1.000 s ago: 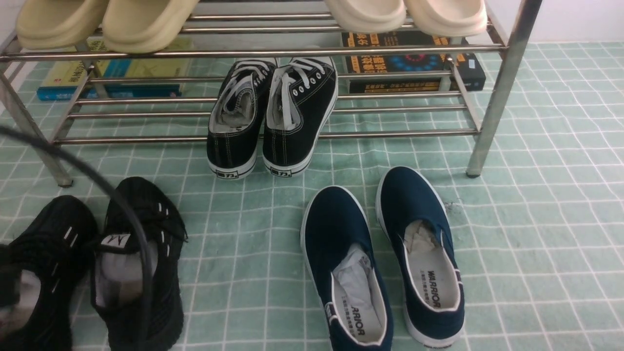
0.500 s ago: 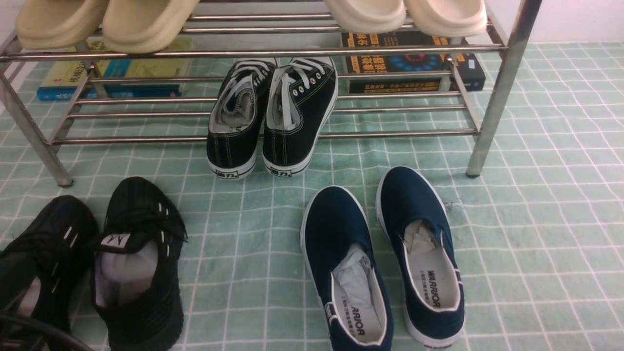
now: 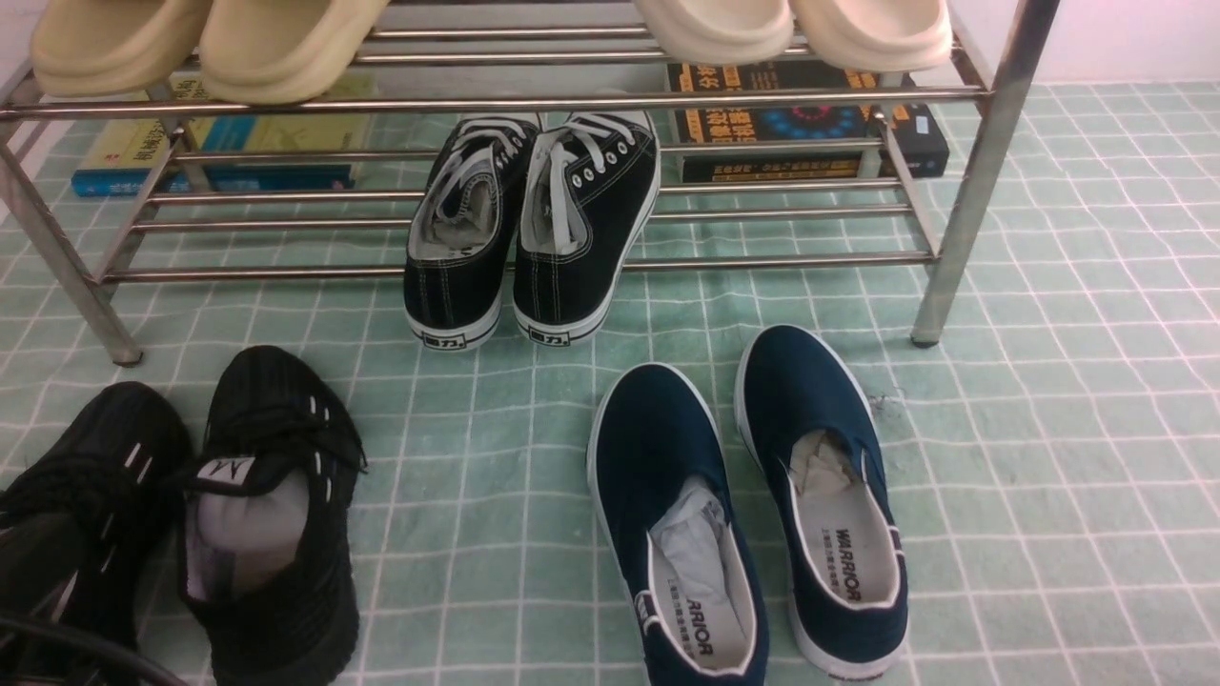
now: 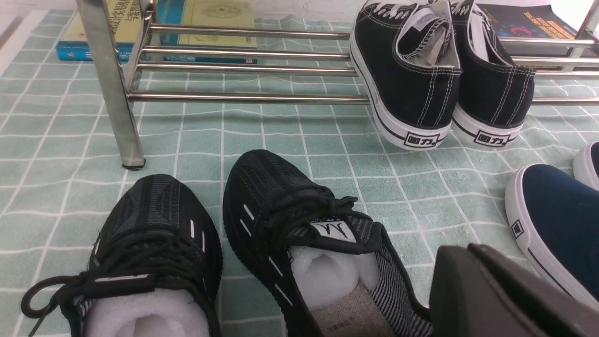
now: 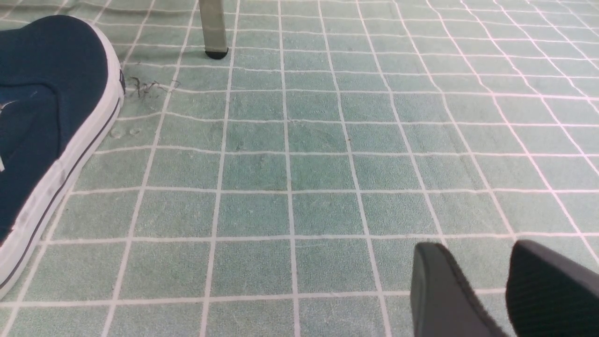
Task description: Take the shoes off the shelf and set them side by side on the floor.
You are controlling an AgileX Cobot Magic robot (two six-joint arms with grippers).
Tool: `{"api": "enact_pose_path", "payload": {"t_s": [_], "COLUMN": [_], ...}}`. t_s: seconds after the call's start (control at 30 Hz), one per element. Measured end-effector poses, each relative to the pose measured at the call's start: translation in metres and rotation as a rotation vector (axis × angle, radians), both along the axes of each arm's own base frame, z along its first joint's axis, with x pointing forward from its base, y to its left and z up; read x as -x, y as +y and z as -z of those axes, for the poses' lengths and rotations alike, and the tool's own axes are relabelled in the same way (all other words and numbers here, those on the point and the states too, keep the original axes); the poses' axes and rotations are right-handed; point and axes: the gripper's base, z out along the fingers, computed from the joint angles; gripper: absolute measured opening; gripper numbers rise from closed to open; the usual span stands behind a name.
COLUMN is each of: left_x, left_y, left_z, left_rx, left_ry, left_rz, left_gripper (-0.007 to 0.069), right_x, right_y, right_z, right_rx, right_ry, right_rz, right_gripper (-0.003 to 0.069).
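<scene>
Front view: knit mesh shoes (image 3: 267, 514), gridded cloth floor (image 3: 1048, 429).

Even, fairly bright indoor light falls from overhead. The shelf (image 3: 496, 100) rods carry thin highlights without harsh glare. Soft shadows sit on the floor (image 3: 1048, 429) under the shoes (image 3: 272, 514). The front view is slightly soft. At 5 o'clock in the left wrist view, the gripper (image 4: 505, 299) blurs, too close for focus.
</scene>
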Motion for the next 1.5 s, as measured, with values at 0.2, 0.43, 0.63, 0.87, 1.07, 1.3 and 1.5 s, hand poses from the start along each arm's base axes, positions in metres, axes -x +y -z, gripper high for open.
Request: {"api": "enact_pose_path", "payload": {"t_s": [0.2, 0.43, 0.63, 0.87, 1.07, 1.3, 1.5], "left_x": [-0.002, 0.004, 0.01, 0.014, 0.015, 0.016, 0.016], "left_y": [0.0, 0.005, 0.007, 0.009, 0.015, 0.021, 0.021], "left_z": [0.008, 0.064, 0.086, 0.09, 0.095, 0.095, 0.095], "left_rx": [-0.002, -0.067, -0.113, -0.151, -0.175, -0.166, -0.163], "left_ry": [0.003, -0.013, -0.045, -0.043, 0.026, 0.044, 0.047], "left_rz": [-0.003, -0.038, -0.043, -0.052, -0.142, -0.248, -0.257], "left_gripper": [0.0031, 0.0037, 0.0044, 0.0052, 0.0054, 0.0064, 0.0069], "right_x": [0.0, 0.0, 0.0, 0.0, 0.0, 0.0, 0.0], "right_y": [0.0, 0.0, 0.0, 0.0, 0.0, 0.0, 0.0], "right_z": [0.0, 0.0, 0.0, 0.0, 0.0, 0.0, 0.0], "right_rx": [0.0, 0.0, 0.0, 0.0, 0.0, 0.0, 0.0], "right_ry": [0.0, 0.0, 0.0, 0.0, 0.0, 0.0, 0.0], "right_rz": [0.0, 0.0, 0.0, 0.0, 0.0, 0.0, 0.0], "right_gripper": [0.0239, 0.0239, 0.0239, 0.0239, 0.0239, 0.0239, 0.0239]}}
